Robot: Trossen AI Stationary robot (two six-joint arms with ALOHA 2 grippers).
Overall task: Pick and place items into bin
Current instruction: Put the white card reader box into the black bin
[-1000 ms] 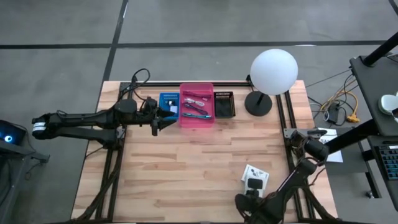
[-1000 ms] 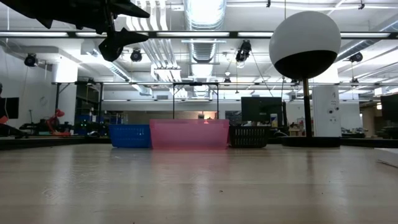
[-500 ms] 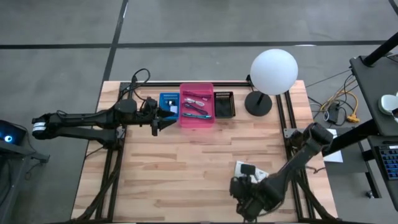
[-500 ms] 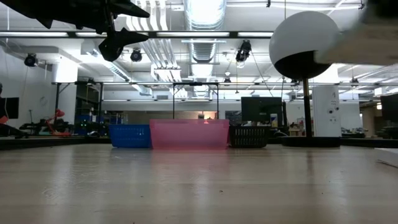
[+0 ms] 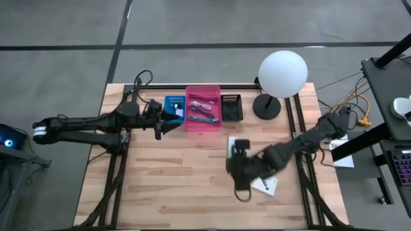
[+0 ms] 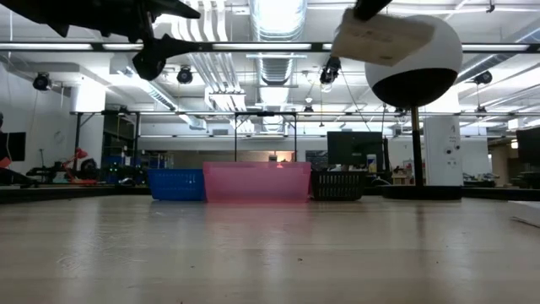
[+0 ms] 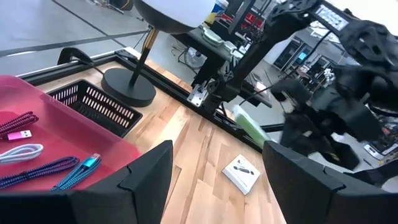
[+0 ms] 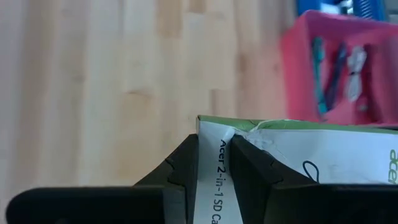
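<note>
My right gripper (image 5: 236, 154) hangs over the middle of the table, shut on a flat white pack with a green edge (image 8: 292, 158). The same pack shows high in the low view (image 6: 381, 37). A second white card with a black mark (image 5: 264, 185) lies flat on the table near the right arm. The pink bin (image 5: 203, 108) at the far edge holds cables. My left gripper (image 7: 217, 146) is open, held level in the air beside the blue bin (image 5: 173, 102), with nothing between its fingers. My right gripper pinches the pack's short printed edge (image 8: 215, 155) between its two fingers (image 8: 184, 163), which slant down from the table's right side. The pack is lifted clear of the table, standing out beyond the fingertips.
A black basket (image 5: 232, 108) stands to the right of the pink bin. The white globe lamp (image 5: 282, 74) stands on its black base (image 5: 267, 106) at the far right. Open wood lies between the bins and the near edge.
My right gripper has risen from the near right corner and swung toward the middle of the table and the far edge, turning as it went. It has carried the white pack clear of the table. The other white card has stayed where it lay.
</note>
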